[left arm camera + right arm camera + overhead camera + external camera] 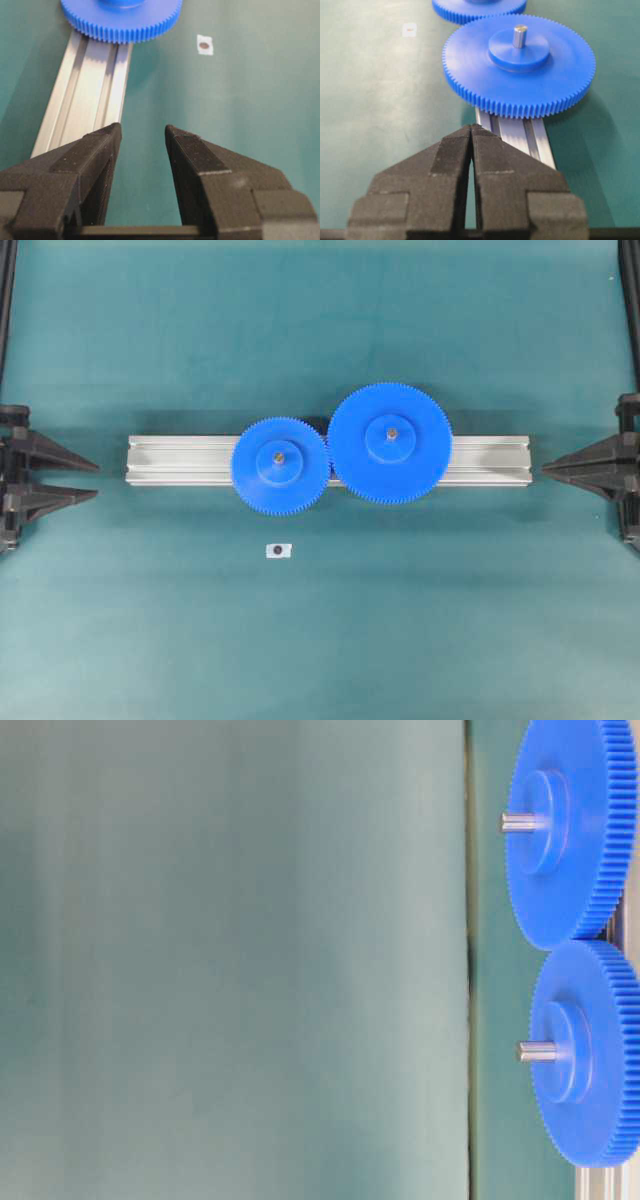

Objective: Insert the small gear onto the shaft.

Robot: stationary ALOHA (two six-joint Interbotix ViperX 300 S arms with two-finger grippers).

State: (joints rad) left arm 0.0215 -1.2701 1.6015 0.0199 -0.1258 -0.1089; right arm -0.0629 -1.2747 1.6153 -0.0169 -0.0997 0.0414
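Your small gear (280, 462) sits centre-left of the overhead frame, already down on the shaft (279, 454) — the pin tip shows through its hub, and in the table-level view it pokes out at the lower right. Its teeth look meshed with the larger gear (390, 443) just to its right, both riding on the aluminium rail (490, 460). Looks seated to me; nothing left to insert.

Your left gripper (97, 480) is parked at the left edge, fingers apart, gripping nothing. Your right gripper (545, 468) is parked at the right edge, fingers pressed together, empty.

Risks from here:
- Reach back in with either arm and you could clip a gear rim, lifting the small gear off the pin or unmeshing the teeth.
- Bump the rail — it looks loose on the mat — and both gears shift.
- I can't tell whether the hub is fully bottomed; if not, a nudge could tilt it.

Writing: none readable. The white tag (278, 551) at lower centre carries only a dark dot, no text.
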